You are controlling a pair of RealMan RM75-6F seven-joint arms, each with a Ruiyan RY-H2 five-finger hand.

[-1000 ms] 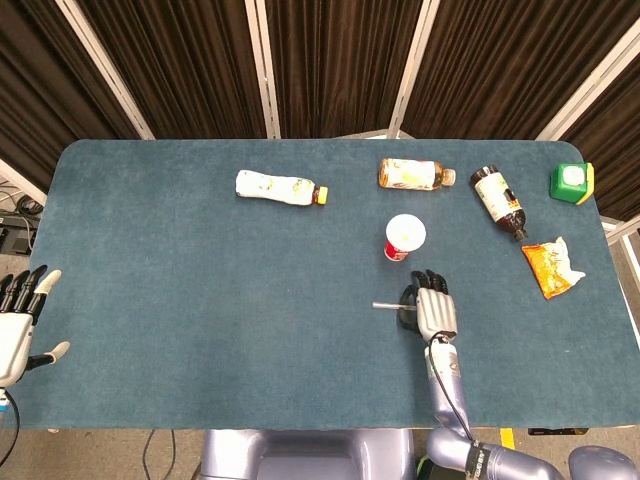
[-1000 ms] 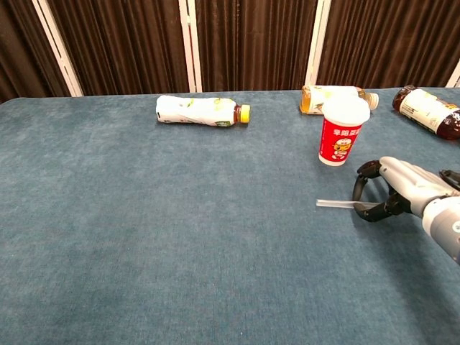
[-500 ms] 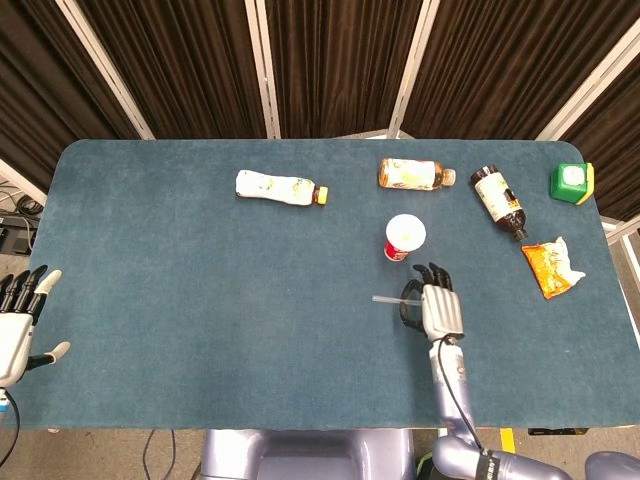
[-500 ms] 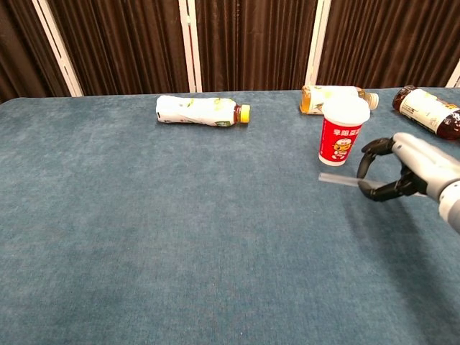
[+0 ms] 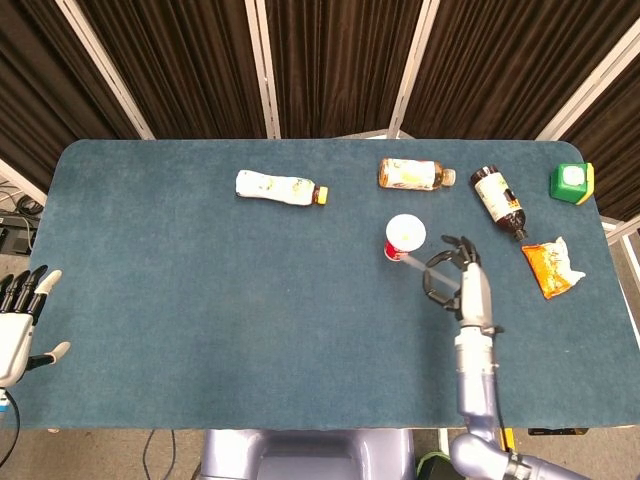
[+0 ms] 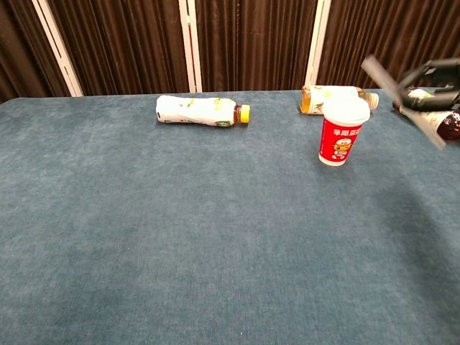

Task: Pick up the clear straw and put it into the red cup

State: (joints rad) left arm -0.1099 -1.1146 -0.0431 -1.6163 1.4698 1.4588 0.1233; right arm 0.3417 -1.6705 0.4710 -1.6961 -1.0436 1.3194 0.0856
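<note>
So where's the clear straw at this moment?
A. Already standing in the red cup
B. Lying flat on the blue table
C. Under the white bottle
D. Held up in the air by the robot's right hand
D: the right hand holds the clear straw lifted off the table, tilted, beside the red cup and not yet in it.

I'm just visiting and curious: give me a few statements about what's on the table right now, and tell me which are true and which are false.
1. The right hand holds the clear straw. True.
2. The straw is already inside the red cup. False: it is held in the air, tilted, beside the cup.
3. The red cup lies on its side. False: it stands upright.
4. The left hand holds nothing. True.
5. The white bottle lies on its side. True.
</note>
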